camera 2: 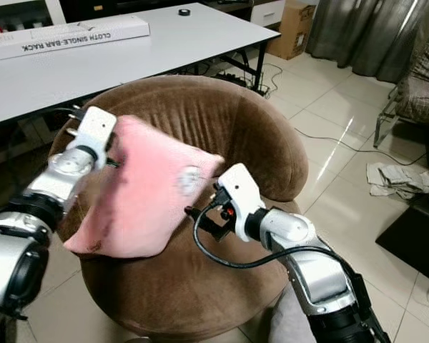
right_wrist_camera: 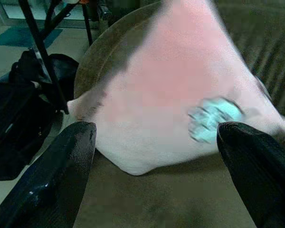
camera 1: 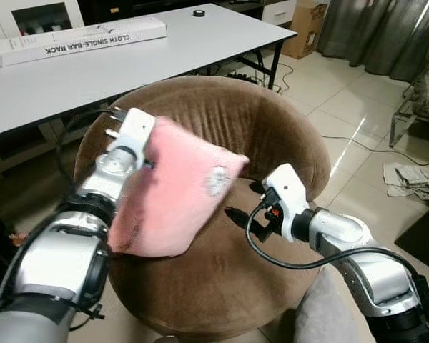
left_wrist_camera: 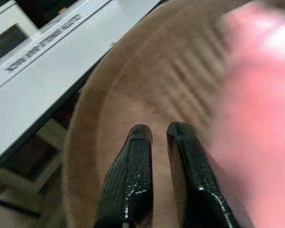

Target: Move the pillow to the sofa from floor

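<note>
Pink square fabric pillow (camera 1: 173, 196) is still moving over round brown plush sofa (camera 1: 272, 128); left gripper (left_wrist_camera: 159, 137) narrowed beside it, right gripper (right_wrist_camera: 156, 137) wide, near. Withdraw both gently without dragging it.

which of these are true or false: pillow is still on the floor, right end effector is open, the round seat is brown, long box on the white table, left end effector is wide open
1. The pink pillow lies on the floor. False: it is over the seat of the brown round sofa, tilted beside the left arm.
2. The right end effector is open. True: its fingers stand wide apart, facing the pillow without touching it.
3. The sofa is brown. True.
4. A long white box lies on the white table. True.
5. The left end effector is wide open. False: its fingers sit close together with just a narrow gap, nothing between them.
</note>
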